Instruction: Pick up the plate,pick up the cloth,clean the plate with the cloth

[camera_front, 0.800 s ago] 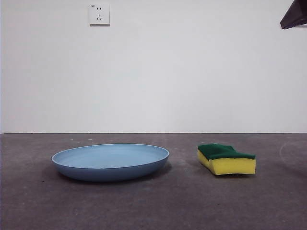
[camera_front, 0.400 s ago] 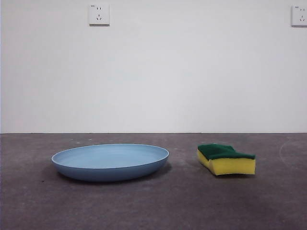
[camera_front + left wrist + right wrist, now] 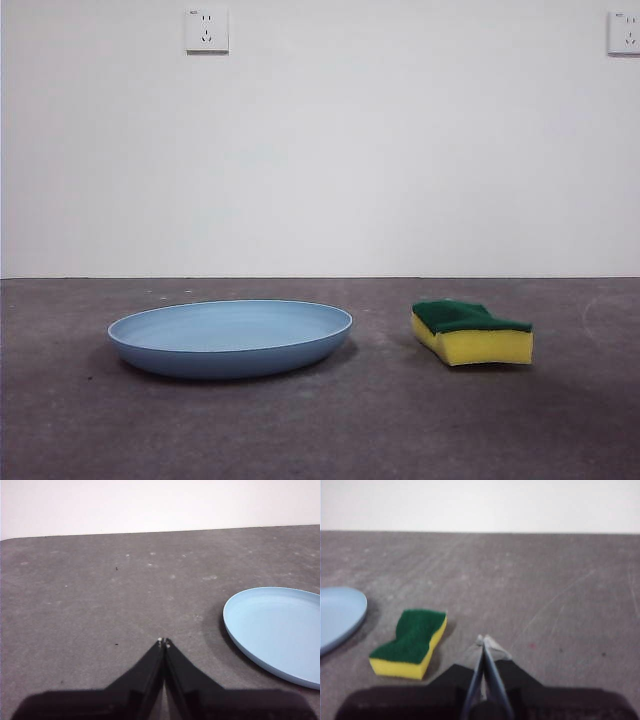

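The light-blue plate [image 3: 231, 337] lies flat on the dark grey table, left of centre in the front view. The cloth, a yellow sponge with a dark green top [image 3: 471, 333], lies to its right, apart from it. Neither arm shows in the front view. My left gripper [image 3: 164, 642] is shut and empty above the table, with the plate [image 3: 277, 632] off to one side. My right gripper [image 3: 483, 639] is shut and empty, with the sponge [image 3: 411, 642] a short way beside it and the plate's edge [image 3: 340, 612] farther off.
The table [image 3: 380, 420] runs back to a white wall with two sockets, one at the upper left [image 3: 206, 30] and one at the top right corner [image 3: 624, 32]. Bare tabletop lies around both things.
A black arm tip at the front view's top right corner has left the view, uncovering a wall socket. The plate and sponge have not moved.
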